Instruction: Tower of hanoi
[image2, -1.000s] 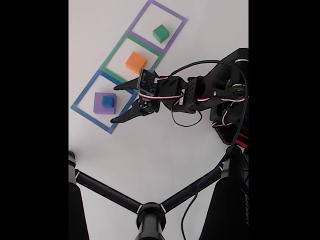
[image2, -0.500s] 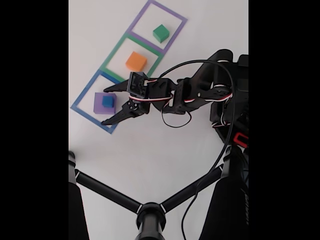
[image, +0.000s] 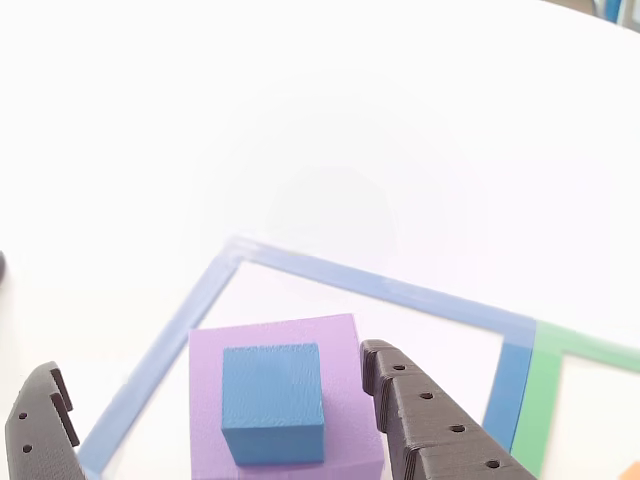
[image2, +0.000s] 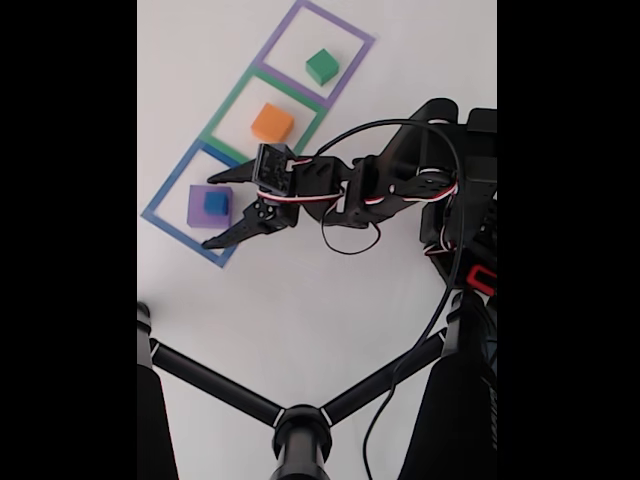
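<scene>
Fixed view: end effector (image2: 212, 207) with fingers apart beside the stacked blocks at about 9 o'clock on the table (image2: 300, 300).

Leftmost, the blue cube (image2: 216, 203) sits on the purple slab (image2: 208, 208) inside the blue outline (image2: 160, 205); toward 12 o'clock the orange block (image2: 271, 122) lies in the green outline (image2: 225, 115), and the green block (image2: 320, 66) in the purple outline (image2: 355, 35). Risk, as I judge it: a finger (image: 420, 420) closing low could catch the slab and drag the stack.

Overhead far — claw-level near, both blue-outline
</scene>
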